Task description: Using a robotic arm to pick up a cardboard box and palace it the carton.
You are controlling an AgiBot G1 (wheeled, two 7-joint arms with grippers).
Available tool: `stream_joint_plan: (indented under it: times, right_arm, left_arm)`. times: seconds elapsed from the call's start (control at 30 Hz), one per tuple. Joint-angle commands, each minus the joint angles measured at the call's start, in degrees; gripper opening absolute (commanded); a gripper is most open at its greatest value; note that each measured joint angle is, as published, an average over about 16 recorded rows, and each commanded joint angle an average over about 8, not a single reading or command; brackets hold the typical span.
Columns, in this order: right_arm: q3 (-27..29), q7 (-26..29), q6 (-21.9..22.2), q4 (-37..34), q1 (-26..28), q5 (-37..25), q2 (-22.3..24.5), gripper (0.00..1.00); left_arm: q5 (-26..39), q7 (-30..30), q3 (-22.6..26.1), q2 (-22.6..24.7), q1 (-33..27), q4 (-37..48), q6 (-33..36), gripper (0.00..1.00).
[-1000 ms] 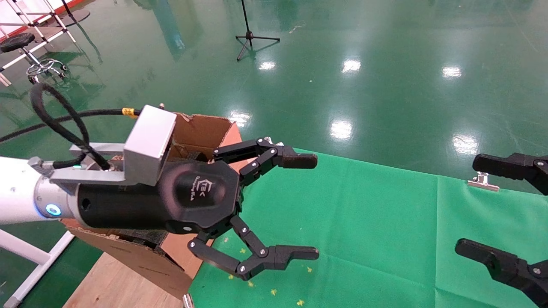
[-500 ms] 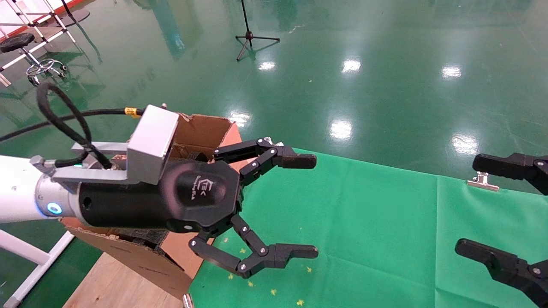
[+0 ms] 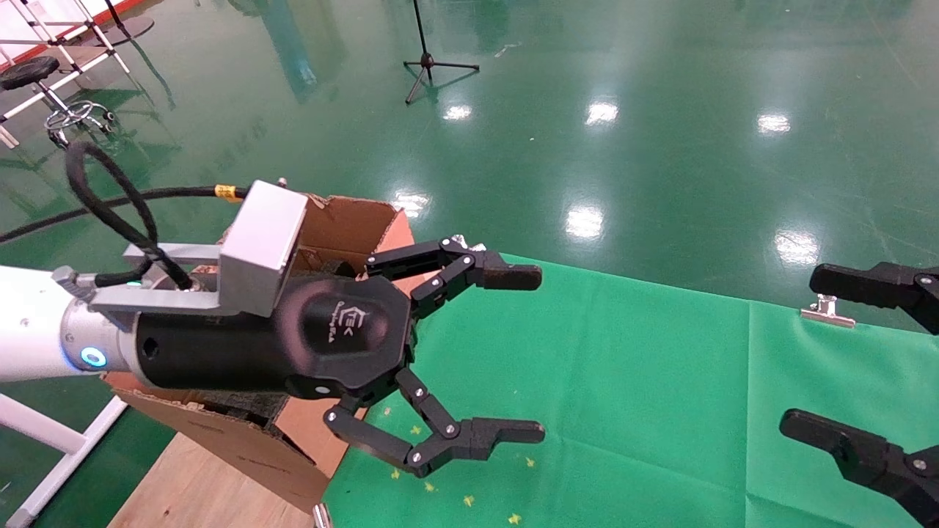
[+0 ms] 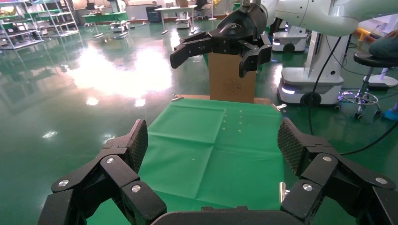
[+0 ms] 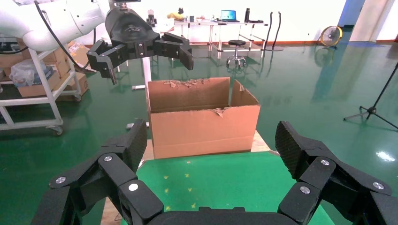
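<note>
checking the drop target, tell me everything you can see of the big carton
The carton is a large brown corrugated cardboard box, standing upright and open at the top, with ragged, torn flap edges. It sits on a wooden surface just off the green cloth. The head view shows dark material inside. The left gripper hangs open above it, not touching; nothing else touches the carton.

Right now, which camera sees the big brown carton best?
The right wrist view: the carton stands whole there, with torn flaps and its open top facing the camera. In the head view the left end effector, open, hides most of the carton. The left wrist view shows a different carton, beyond the green cloth.
</note>
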Motion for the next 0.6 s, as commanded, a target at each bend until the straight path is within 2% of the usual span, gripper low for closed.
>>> stream_joint_plan:
  times: [0.03,0.6]
  right_arm:
    - [0.0,0.0,0.0,0.0,0.0,0.0,0.0,1.0]
    - [0.0,0.0,0.0,0.0,0.0,0.0,0.0,1.0]
  left_arm:
    - [0.0,0.0,0.0,0.0,0.0,0.0,0.0,1.0]
    - [0.1,0.0,0.1,0.0,-0.1,0.1,0.0,1.0]
